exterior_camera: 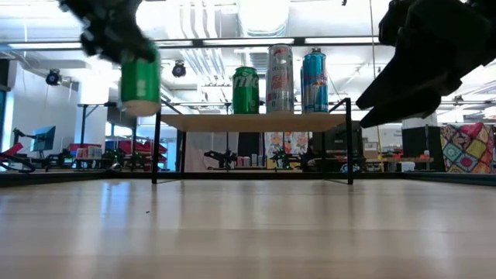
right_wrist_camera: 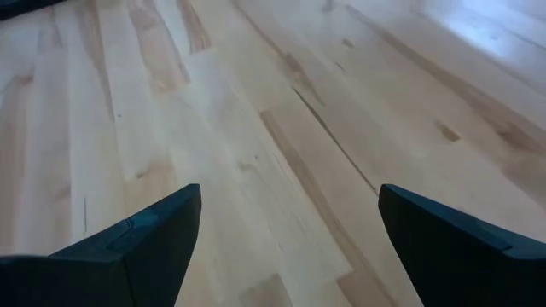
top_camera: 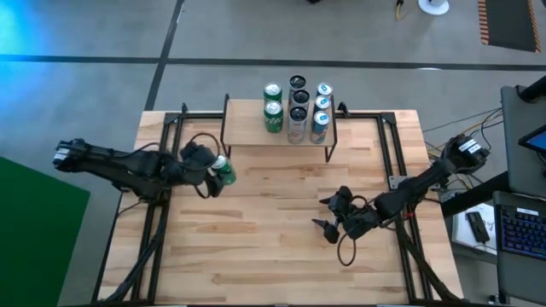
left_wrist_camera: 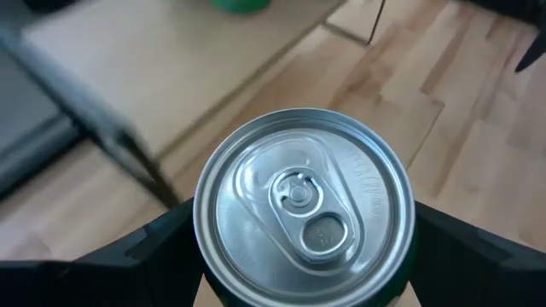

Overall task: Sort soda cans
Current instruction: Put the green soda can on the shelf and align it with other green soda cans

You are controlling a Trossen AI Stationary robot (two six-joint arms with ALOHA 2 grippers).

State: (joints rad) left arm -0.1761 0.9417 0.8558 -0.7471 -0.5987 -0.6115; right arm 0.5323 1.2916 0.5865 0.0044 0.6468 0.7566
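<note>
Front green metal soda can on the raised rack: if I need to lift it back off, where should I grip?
Grip the front green metal soda can across its round side wall, approaching from the table-centre side of the raised rack. It stands upright, another green can behind it and a silver can beside it, so only that side looks free.
</note>
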